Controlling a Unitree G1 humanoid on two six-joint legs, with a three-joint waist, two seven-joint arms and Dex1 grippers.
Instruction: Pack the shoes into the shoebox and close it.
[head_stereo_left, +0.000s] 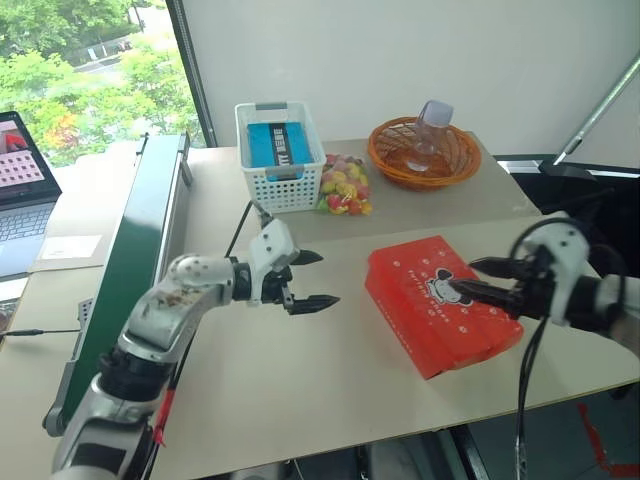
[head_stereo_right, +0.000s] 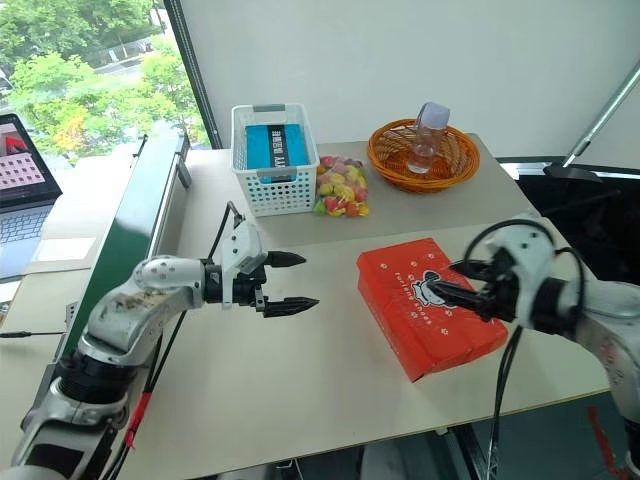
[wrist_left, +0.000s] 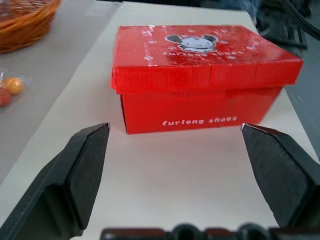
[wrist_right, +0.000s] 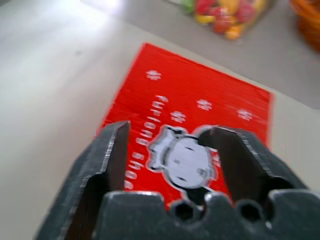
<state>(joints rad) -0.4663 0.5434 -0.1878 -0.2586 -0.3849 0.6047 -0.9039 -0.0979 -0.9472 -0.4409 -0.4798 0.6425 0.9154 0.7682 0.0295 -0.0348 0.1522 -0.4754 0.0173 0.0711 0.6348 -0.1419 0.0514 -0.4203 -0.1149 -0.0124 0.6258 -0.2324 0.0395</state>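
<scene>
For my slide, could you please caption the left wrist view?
Open left gripper faces the closed red shoebox on the table.

Beige table (head_stereo_left: 300, 400), white wall (head_stereo_left: 400, 60), leafy window (head_stereo_left: 80, 70)

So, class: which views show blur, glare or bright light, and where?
Right wrist view: the shoebox lid and the sweets bag behind it are soft and smeared, unlike the right gripper. Left wrist view: sharp box lettering, glare streaks on the lid, the left gripper slightly soft. Left eye view: bright daylight through the window.
</scene>
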